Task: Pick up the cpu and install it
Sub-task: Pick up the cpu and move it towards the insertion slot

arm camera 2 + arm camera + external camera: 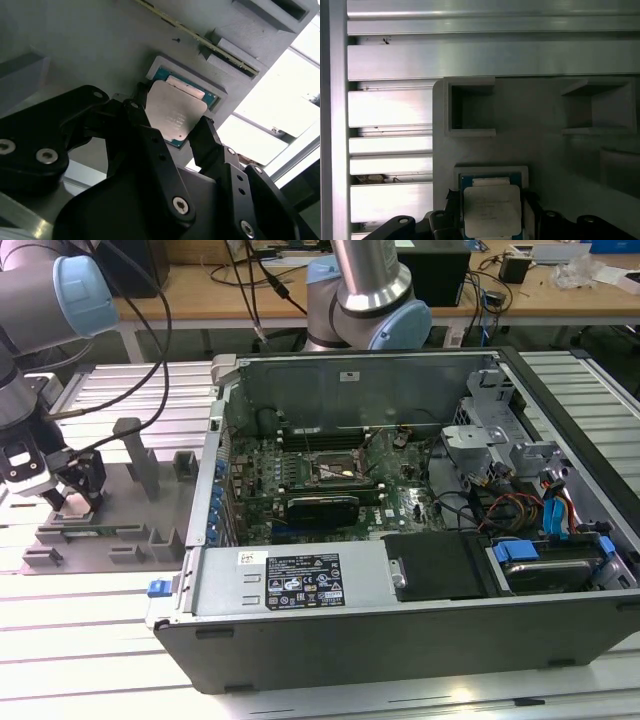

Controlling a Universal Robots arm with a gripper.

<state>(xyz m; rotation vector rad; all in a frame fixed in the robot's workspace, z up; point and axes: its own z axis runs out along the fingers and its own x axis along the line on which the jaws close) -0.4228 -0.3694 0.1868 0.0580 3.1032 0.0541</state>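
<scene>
Two fingers of the gripper pinch the cpu between them: square, matte silver lid, teal edge.

You have one cpu, one gripper with two fingers, and one grey tray; count two square pockets on it in the first wrist view. In the exterior view you see two arms and one open computer case with one motherboard inside.

The ribbed aluminium bench carries a grey holder tray at the exterior view's left and an open computer case beside it.
</scene>
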